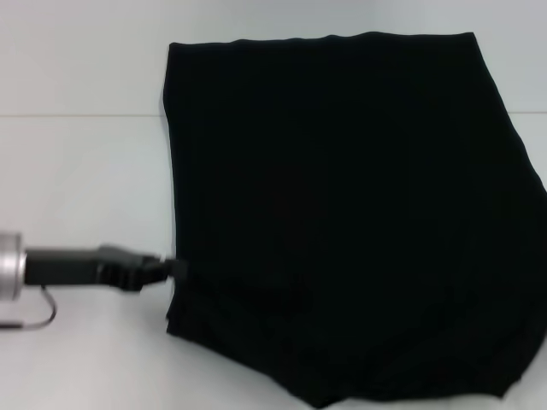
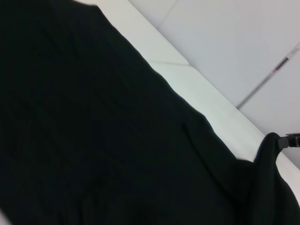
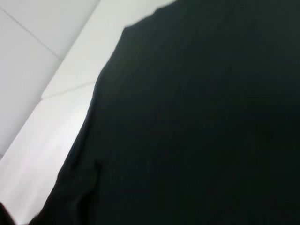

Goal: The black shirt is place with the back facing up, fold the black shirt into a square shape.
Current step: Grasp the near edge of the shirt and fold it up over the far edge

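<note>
The black shirt (image 1: 350, 213) lies spread on a white table (image 1: 77, 171), covering most of the middle and right of the head view; its far edge runs straight, its near edge is rumpled and sags toward the front of the table. No lettering shows on the upper side. The left gripper (image 1: 175, 267) reaches in low from the left, arm level with the table, its tip at the shirt's left edge near the front corner; closed dark fingers against dark cloth, so whether they are pinching the fabric cannot be told. In the left wrist view the shirt (image 2: 103, 140) fills most of the picture, and at its far side a fold of cloth rises to a dark gripper part, the right gripper (image 2: 287, 140), fingers not readable. The right wrist view shows shirt (image 3: 197, 122) and table edge (image 3: 65, 108) only.
</note>
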`<action>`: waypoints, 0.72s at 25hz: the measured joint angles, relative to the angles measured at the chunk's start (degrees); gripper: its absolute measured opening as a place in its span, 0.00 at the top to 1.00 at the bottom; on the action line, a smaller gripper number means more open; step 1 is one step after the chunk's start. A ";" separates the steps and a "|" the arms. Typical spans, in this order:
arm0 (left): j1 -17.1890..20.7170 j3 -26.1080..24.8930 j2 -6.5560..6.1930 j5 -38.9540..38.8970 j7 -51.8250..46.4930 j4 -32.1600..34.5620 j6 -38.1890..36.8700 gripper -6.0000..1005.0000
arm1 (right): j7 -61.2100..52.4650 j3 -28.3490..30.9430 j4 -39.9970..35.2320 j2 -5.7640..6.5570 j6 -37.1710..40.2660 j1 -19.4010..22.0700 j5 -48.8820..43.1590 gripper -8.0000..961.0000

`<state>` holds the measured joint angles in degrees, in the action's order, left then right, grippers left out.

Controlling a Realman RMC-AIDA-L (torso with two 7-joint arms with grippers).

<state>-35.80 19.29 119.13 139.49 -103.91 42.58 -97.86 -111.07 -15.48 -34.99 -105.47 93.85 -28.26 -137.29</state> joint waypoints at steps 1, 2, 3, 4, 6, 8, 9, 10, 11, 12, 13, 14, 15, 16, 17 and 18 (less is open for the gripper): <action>-1.39 -0.02 -0.46 0.01 -0.35 -0.87 1.21 0.98 | -0.61 -0.11 0.00 0.02 -1.12 -1.20 -0.05 0.93; -2.46 -0.04 -0.80 0.00 -0.58 -1.51 2.12 0.98 | -1.19 -0.21 0.00 0.10 -2.21 -2.52 -0.06 0.93; -3.94 -0.17 -1.24 0.01 -0.78 -2.22 3.62 0.98 | -1.66 -0.39 0.00 0.19 -3.46 -3.75 -0.16 0.93; -5.23 -0.22 -1.65 0.00 -0.92 -2.85 5.12 0.98 | -2.09 -0.60 -0.01 0.30 -4.58 -4.91 -0.21 0.93; -7.46 -0.28 -2.41 0.00 -1.59 -4.04 8.62 0.98 | -2.97 -1.27 0.05 0.47 -7.26 -7.20 -0.23 0.93; -9.84 -0.24 -3.04 0.00 -2.78 -5.27 13.52 0.98 | -3.95 -2.63 0.32 0.55 -10.28 -9.40 -0.27 0.93; -10.90 -0.19 -3.28 -0.01 -3.18 -5.76 16.10 0.98 | -4.46 -3.62 0.47 0.52 -11.80 -10.45 -0.29 0.93; -11.93 -0.10 -3.52 -0.10 -3.42 -6.28 18.22 0.98 | -5.01 -4.72 0.55 0.40 -13.60 -11.43 -0.30 0.93; -12.70 -0.04 -3.67 -0.43 -3.50 -6.76 20.23 0.98 | -5.49 -5.59 0.68 0.17 -15.27 -12.22 -0.28 0.93; -13.47 0.07 -3.79 -0.81 -3.57 -7.24 22.19 0.98 | -5.96 -6.51 0.87 -0.12 -17.29 -13.18 -0.18 0.93; -14.31 0.19 -3.98 -1.47 -3.61 -7.84 24.90 0.98 | -6.21 -6.97 1.08 -0.27 -18.71 -13.85 -0.09 0.93; -15.06 0.22 -4.15 -1.78 -3.63 -8.33 26.96 0.98 | -6.46 -7.55 1.64 -0.43 -20.80 -14.83 -0.01 0.93; -15.95 0.24 -4.38 -2.18 -3.66 -9.04 29.54 0.98 | -6.62 -7.95 2.18 -0.51 -22.72 -15.71 0.05 0.93; -16.55 0.23 -4.57 -2.38 -3.68 -9.56 31.27 0.98 | -6.74 -8.18 2.80 -0.52 -24.50 -16.56 0.06 0.93; -17.42 0.23 -4.80 -2.77 -3.70 -10.40 34.05 0.98 | -6.79 -8.34 3.40 -0.54 -26.27 -17.32 0.09 0.93; -17.80 0.24 -4.92 -2.91 -3.69 -10.88 35.35 0.98 | -6.79 -8.38 3.80 -0.55 -27.59 -17.85 0.10 0.93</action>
<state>-53.60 19.53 114.21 136.58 -107.60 31.70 -62.51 -117.86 -23.86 -31.19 -106.02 66.25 -46.11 -137.20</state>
